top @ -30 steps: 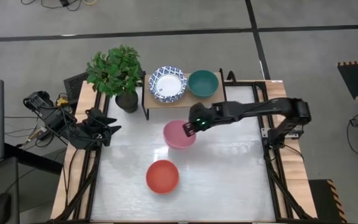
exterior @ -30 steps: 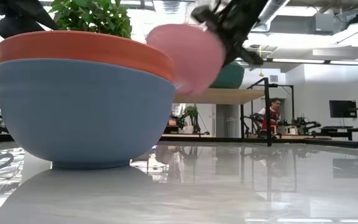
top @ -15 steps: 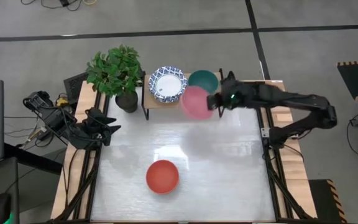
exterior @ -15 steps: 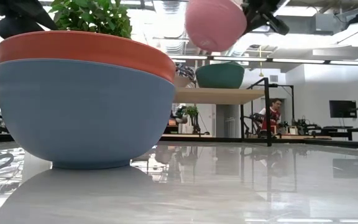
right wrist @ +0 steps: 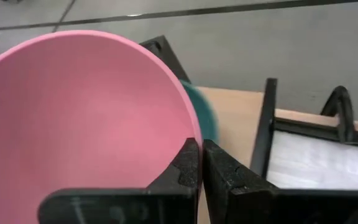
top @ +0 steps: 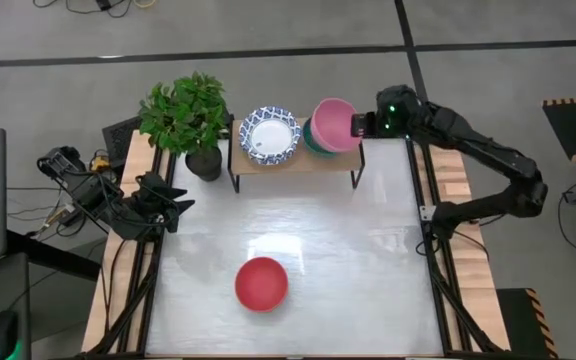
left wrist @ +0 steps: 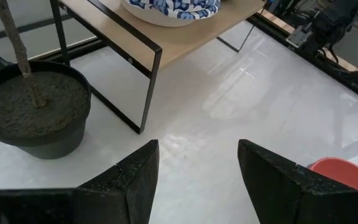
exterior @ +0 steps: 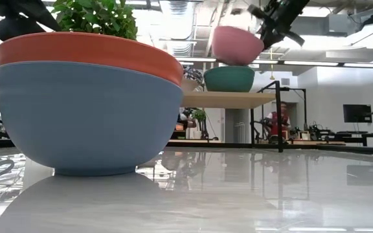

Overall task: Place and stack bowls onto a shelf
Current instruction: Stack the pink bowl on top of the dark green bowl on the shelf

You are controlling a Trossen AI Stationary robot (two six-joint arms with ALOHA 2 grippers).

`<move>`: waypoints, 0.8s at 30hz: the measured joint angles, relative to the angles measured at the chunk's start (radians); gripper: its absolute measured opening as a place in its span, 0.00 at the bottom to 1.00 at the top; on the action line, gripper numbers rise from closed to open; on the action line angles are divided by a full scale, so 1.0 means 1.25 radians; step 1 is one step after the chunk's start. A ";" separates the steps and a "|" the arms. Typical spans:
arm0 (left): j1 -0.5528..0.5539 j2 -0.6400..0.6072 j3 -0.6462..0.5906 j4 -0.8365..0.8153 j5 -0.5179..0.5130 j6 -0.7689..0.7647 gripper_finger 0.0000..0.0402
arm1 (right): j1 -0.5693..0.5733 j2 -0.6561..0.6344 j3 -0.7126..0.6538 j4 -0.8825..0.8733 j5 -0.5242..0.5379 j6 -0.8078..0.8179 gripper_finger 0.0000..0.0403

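Note:
My right gripper (top: 356, 125) is shut on a pink bowl (top: 333, 123), which it holds over the right end of the shelf (top: 298, 160). Right below the pink bowl (exterior: 236, 44), a teal bowl (exterior: 228, 78) stands on the wooden shelf board (exterior: 232, 99). A white bowl with a blue patterned rim (top: 271, 135) sits on the shelf's left part. A red bowl sits inside a grey-blue bowl on the table, near the front. My left gripper (top: 173, 205) waits open at the table's left edge. My right gripper pinches the pink bowl's rim (right wrist: 188, 134) on the side toward the table's right edge, one finger (right wrist: 185, 163) inside the bowl and the other outside. The fingers come from the right, slanting down. The bowl is lifted, mouth up and nearly level, just above the teal bowl (right wrist: 205, 118).
A potted plant in a black pot (top: 188, 115) stands left of the shelf. The shelf's black metal legs (left wrist: 148, 93) reach down to the white tabletop (top: 348, 260). The table's frame rails (top: 438, 250) run along both sides.
My right gripper has carried the pink bowl up from the middle of the table toward the far right, to a place over the teal bowl on the shelf. The bowl was tipped on the way and now sits mouth up. The gripper has stayed shut.

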 joint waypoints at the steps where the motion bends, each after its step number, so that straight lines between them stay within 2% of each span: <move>1: 0.000 0.000 0.000 0.000 0.000 -0.001 0.51 | -0.010 0.003 0.000 0.000 -0.006 -0.007 0.06; 13: 0.000 0.000 0.000 -0.001 -0.026 -0.017 0.51 | -0.087 0.001 0.000 0.060 -0.047 -0.051 0.06; 24: 0.000 0.000 0.000 -0.002 -0.042 -0.041 0.51 | -0.063 0.099 -0.001 0.059 -0.047 -0.074 0.07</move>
